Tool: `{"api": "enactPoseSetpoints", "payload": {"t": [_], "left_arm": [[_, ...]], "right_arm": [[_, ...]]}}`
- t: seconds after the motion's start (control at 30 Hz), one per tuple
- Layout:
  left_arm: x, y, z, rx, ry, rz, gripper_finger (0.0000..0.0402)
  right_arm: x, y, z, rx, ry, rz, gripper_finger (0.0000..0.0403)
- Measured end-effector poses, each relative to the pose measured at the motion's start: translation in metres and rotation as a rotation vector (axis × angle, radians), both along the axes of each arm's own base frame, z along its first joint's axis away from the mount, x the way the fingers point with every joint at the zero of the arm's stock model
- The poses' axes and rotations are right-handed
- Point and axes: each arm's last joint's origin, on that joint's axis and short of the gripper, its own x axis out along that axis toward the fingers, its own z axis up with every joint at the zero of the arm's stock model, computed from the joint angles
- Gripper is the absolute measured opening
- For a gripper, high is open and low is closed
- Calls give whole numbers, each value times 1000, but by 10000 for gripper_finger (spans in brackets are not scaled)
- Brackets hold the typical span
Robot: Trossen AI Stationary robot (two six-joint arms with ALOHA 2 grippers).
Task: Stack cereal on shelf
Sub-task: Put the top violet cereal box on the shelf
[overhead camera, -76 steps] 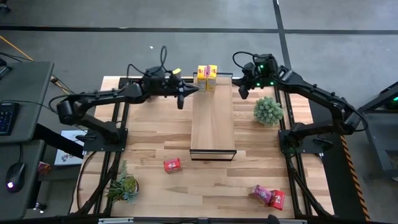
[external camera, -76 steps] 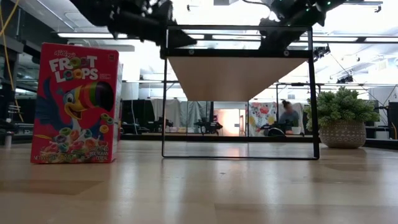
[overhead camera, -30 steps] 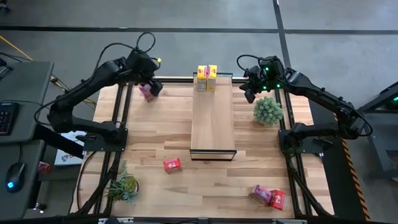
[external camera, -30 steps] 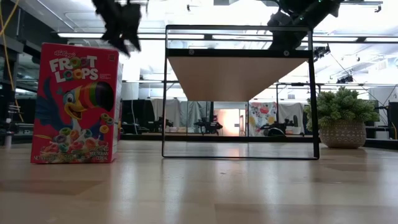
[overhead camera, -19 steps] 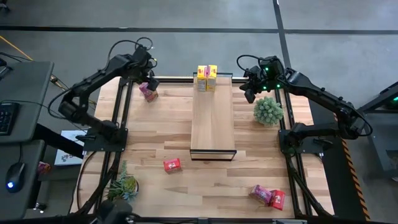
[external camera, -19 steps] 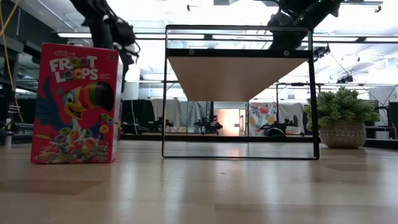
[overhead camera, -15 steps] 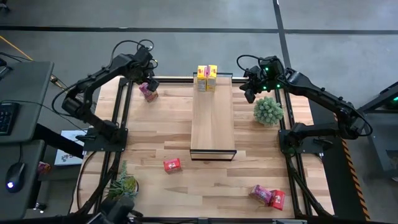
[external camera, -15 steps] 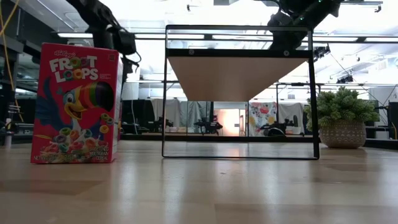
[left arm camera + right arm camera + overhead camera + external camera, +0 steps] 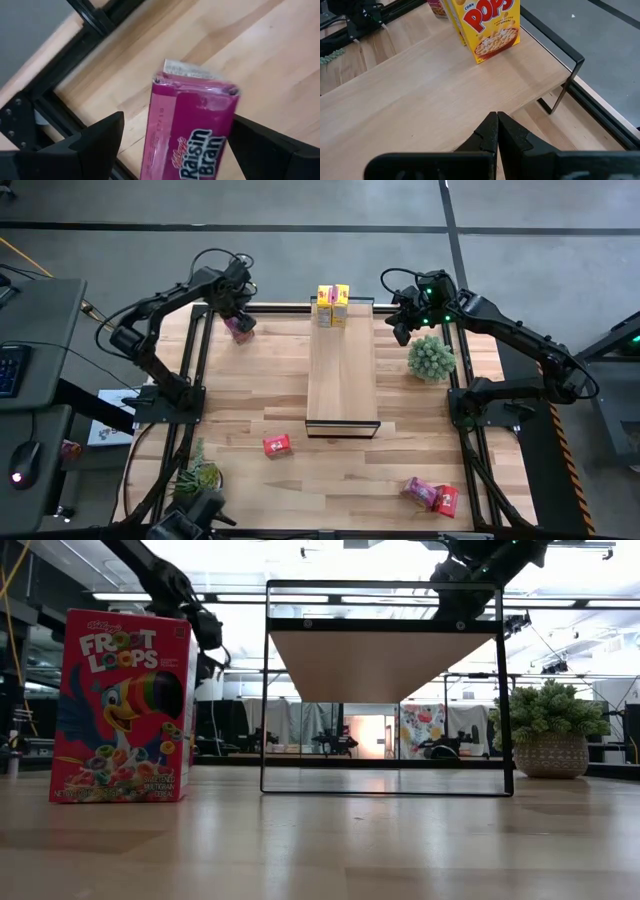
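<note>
A pink Raisin Bran box (image 9: pixel 192 130) stands upright on the table near its far left corner (image 9: pixel 240 330). My left gripper (image 9: pixel 177 145) is open over it, pointing down, with one finger on each side of the box (image 9: pixel 237 320). Two yellow Corn Pops boxes (image 9: pixel 333 305) stand on the far end of the shelf (image 9: pixel 342 380). My right gripper (image 9: pixel 497 125) is shut and empty beside the shelf's far right corner (image 9: pixel 400 330). A red box (image 9: pixel 277 445) stands on the table near the shelf's near end. A pink box and a red box (image 9: pixel 432 496) lie at the near right.
A green plant (image 9: pixel 431 358) stands right of the shelf and another plant (image 9: pixel 197 478) at the near left. In the low view the red Froot Loops box (image 9: pixel 125 705) stands left of the shelf frame (image 9: pixel 385 690). Dark frame rails run along the table's sides.
My left gripper has swung from the shelf's far end toward the table's far left corner. It has turned to point down and has gone down over the pink box. The boxes have stayed where they were.
</note>
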Motion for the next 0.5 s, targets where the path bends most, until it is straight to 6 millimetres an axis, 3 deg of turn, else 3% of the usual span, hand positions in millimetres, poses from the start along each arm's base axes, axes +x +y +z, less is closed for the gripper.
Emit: {"api": "enactPoseSetpoints", "payload": {"t": [0.23, 0.5], "left_arm": [[4, 3, -18, -81, 52, -7, 330], [6, 3, -21, -83, 56, -27, 322]], "right_arm": [[0, 0, 0, 8, -3, -7, 0], [0, 0, 0, 34, -10, -29, 0]]}}
